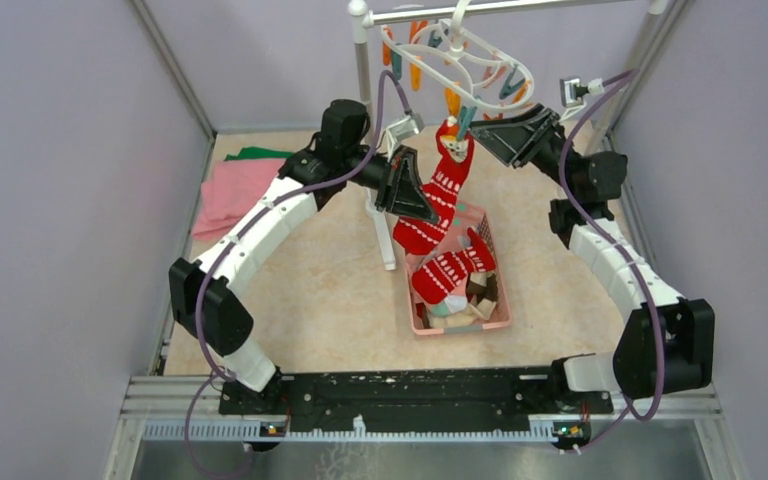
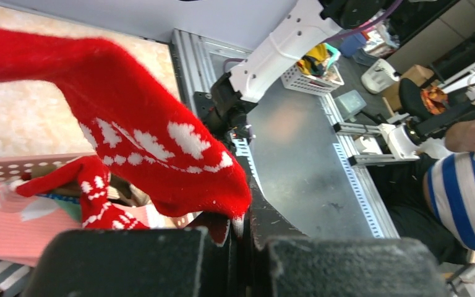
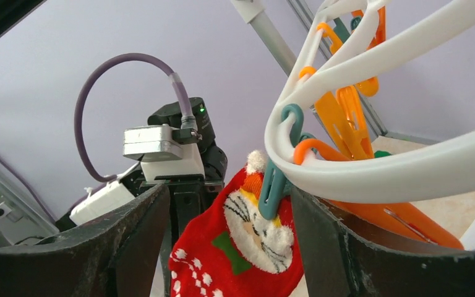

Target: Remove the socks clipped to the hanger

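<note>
A red sock with white patterns [image 1: 447,185] hangs by its cuff from a teal peg [image 3: 276,182] on the white ring hanger [image 1: 480,62]. My left gripper [image 1: 418,205] is shut on the sock's toe end [image 2: 161,154], which is pinched between the jaws in the left wrist view [image 2: 247,226]. My right gripper [image 1: 488,135] is open. In the right wrist view [image 3: 229,216] its fingers stand either side of the peg and the sock's cat-face cuff [image 3: 247,241], not touching them. The hanger's ring [image 3: 377,173] and orange pegs [image 3: 346,120] are just above.
A pink basket [image 1: 502,300] under the hanger holds another red sock [image 1: 450,270] and several other socks. Pink and green folded cloths [image 1: 235,190] lie at the back left. The metal rail stand [image 1: 363,70] and its white foot [image 1: 387,240] stand at the back left of the basket.
</note>
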Controlling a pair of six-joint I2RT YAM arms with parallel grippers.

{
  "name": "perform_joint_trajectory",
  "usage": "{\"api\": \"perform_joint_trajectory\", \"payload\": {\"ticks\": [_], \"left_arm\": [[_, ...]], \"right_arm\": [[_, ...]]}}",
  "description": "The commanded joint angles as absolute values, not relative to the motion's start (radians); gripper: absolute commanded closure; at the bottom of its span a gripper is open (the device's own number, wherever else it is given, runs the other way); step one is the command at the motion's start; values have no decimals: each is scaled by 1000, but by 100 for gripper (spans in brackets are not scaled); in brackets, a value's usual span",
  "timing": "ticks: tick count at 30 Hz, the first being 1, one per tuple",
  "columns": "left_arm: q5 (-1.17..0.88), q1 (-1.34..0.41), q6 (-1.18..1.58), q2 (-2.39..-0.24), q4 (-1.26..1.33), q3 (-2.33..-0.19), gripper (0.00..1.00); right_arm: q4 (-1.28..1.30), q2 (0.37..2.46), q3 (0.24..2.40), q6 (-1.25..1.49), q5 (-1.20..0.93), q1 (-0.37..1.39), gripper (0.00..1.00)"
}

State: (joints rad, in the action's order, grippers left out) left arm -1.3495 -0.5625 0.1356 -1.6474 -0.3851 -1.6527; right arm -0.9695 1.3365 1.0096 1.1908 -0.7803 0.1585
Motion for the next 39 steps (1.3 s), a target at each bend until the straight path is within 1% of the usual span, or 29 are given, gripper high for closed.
{"api": "perform_joint_trajectory", "payload": {"ticks": [1,4,11,16,24,27,29,32,34,35,39], "left_arm": [[-1472,-559,212,-1593,-285,-1631,100],[-1498,-559,222,-1588,-282,-1630,100],[-1505,-559,288,-1586,-208,-1615,100],[-1484,-559,292,-1592,-198,-1609,100],[-1461,-556,285,-1595,-199,-1599,100],[-1456,-556,282,-1591,-200,-1594,100],[-1450,-556,271,-1589,-208,-1588,100],[-1426,-554,218,-1590,-253,-1585,100],[-1389,-555,167,-1595,-300,-1588,100],[-1367,-555,140,-1597,-324,-1590,100],[-1279,-559,18,-1622,-429,-1604,100]], "right_arm": [[-1007,1336,1057,1151,-779,156,30],[-958,1329,1051,1095,-763,156,30],[-1123,1413,1050,1212,-729,171,33],[-1102,1429,1098,1194,-707,218,35],[-1121,1407,1092,1206,-636,222,50],[-1125,1413,1094,1212,-625,221,57],[-1124,1412,1094,1213,-620,221,64],[-1113,1409,1091,1210,-614,221,79],[-1094,1404,1092,1198,-613,221,94],[-1075,1400,1093,1185,-613,221,100],[-953,1377,1104,1117,-610,221,100]]}}
